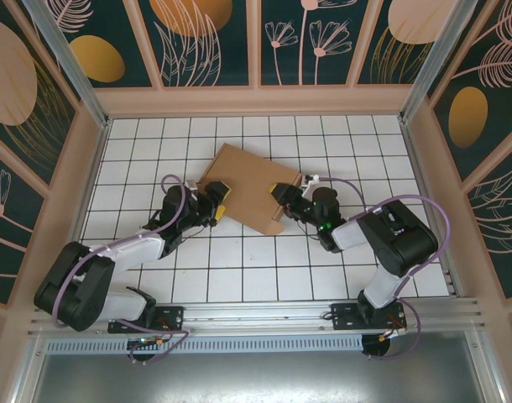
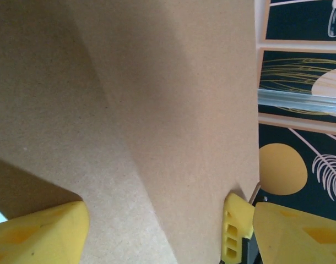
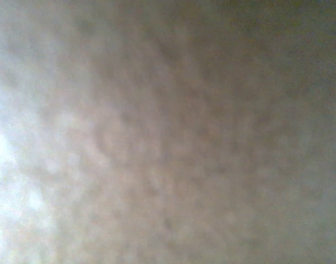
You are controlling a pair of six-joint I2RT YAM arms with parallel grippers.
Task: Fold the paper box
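The paper box (image 1: 249,185), plain brown cardboard folded into a flat shape, lies tilted in the middle of the tiled table. My left gripper (image 1: 219,200) is at its left corner. In the left wrist view the cardboard (image 2: 157,110) runs between the yellow fingers (image 2: 237,228), which stand wide apart, the right one against the sheet's edge. My right gripper (image 1: 283,196) is at the box's right edge, beside a raised flap (image 1: 279,220). Blurred cardboard (image 3: 168,132) sits right against the right wrist camera and hides those fingers.
The white gridded table (image 1: 256,269) is walled by a wooden frame (image 1: 256,101) with patterned panels behind it. Both arm bases sit on the rail (image 1: 256,317) at the near edge. A cable loops (image 1: 424,210) around the right arm.
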